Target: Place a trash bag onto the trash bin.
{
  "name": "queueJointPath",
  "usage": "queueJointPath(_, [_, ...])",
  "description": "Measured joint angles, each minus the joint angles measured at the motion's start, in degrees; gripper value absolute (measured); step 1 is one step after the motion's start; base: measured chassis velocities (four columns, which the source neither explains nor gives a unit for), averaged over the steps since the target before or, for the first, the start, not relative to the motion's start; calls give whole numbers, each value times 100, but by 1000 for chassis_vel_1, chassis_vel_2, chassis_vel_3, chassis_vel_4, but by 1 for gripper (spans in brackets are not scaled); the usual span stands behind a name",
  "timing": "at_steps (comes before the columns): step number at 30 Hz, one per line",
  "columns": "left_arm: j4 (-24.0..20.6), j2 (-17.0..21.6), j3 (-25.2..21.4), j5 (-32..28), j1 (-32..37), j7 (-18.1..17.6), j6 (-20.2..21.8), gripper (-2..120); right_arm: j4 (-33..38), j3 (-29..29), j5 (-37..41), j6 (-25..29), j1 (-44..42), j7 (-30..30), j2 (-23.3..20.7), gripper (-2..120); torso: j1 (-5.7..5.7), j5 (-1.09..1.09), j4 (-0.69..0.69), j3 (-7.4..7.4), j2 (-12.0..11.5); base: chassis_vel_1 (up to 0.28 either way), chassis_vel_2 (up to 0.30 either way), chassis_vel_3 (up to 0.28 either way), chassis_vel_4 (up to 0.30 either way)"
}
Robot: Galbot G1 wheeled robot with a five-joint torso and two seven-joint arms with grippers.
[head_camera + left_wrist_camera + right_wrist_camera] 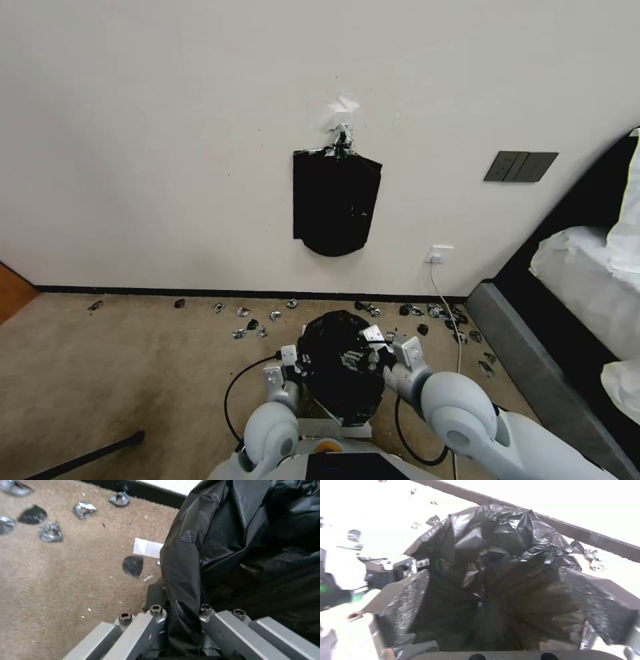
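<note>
With the left gripper (176,620) pinching one side of the crinkled glossy black plastic trash bag (341,373) and the right gripper (506,600) spread with film between its fingers, you should keep the mouth stretched wide and lower evenly.

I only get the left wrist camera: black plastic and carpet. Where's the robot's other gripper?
Observer: The right gripper is at the trash bag's right side, across from the left gripper.
Child: Is it squeezing the bag?
Observer: No, its fingers are spread wide, with crumpled plastic between them.
Child: What's ahead of the robot?
Observer: A flat black pack of bags hangs on the wall.
</note>
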Motion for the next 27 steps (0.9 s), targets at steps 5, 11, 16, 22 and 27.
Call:
queueJointPath(5, [30, 40, -21, -209, -62, -52, 53, 2, -28, -13, 17, 0, 62, 0, 1, 100, 0, 0, 1, 0, 0, 0, 0, 0, 0])
queueJointPath(11, [43, 43, -57, -372, -65, -97, 157, 17, -48, -20, 21, 0, 43, 9, 29, 100, 0, 1, 0, 0, 0, 0, 0, 0, 0])
queueJointPath(16, [-22, 66, -95, -383, -28, -34, 158, 35, -45, 135, 24, 1, -78, 5, 52, 100, 0, 0, 0, 0, 0, 0, 0, 0, 0])
queueJointPath(22, [-331, 244, -203, -149, 108, 242, 167, 55, -40, 348, -53, 136, -286, -123, 153, 100, 0, -1, 0, 0, 0, 0, 0, 0, 0])
queueJointPath(27, [-667, 679, -575, 1538, 724, 1507, -914, 77, -543, 697, -1834, 1168, -884, -992, 684, 100, 0, -1, 0, 0, 0, 0, 0, 0, 0])
